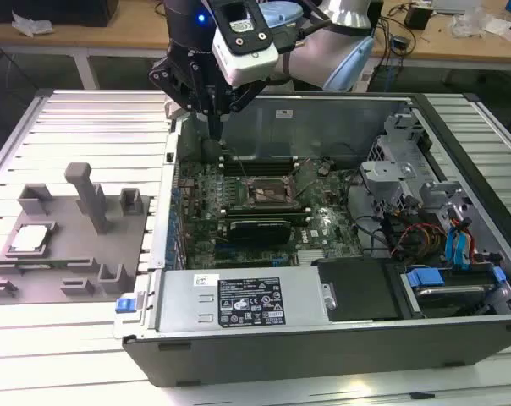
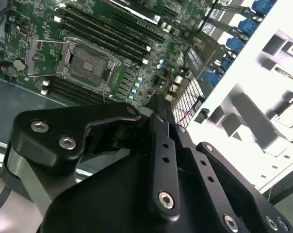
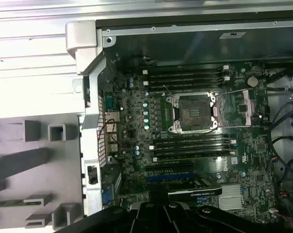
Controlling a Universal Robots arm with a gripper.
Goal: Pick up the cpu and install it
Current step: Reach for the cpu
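Arm pose: in the exterior view the arm [image 1: 348,59] reached in from the far side and carried the gripper [image 1: 215,131] pointing straight down over the far-left corner of the computer case [image 1: 323,359]. It hung just inside the case's far wall, above the far edge of the motherboard [image 1: 239,211]. The black fingers were pressed together into one narrow tip with nothing between them. The second wrist view showed the same of the gripper [image 2: 157,102], poised above the board and touching nothing.

Task item: the cpu [image 1: 30,239] lay flat, pale top up, in a recess of the grey fixture plate [image 1: 69,249] at the exterior view's left. It sat left of the plate's upright posts [image 1: 90,196] and well apart from the gripper.

Containers:
- The case lay on its side, open side up, on a slatted metal table [image 1: 78,118], just right of the fixture plate.
- Inside, the motherboard filled the left part. Its socket [image 1: 268,193] sat near the board's middle; in both wrist views the socket [image 2: 88,63] [image 3: 192,112] stood open with its contact field exposed.
- In the first wrist view a hinged load frame [image 3: 243,104] lay folded back beside the socket.
- Memory slots [image 1: 255,165] ran along the socket's far side.
- A labelled power supply [image 1: 239,300] lay against the near wall.
- A grey drive cage [image 1: 395,165] and red and orange cables [image 1: 408,237] occupied the right part.
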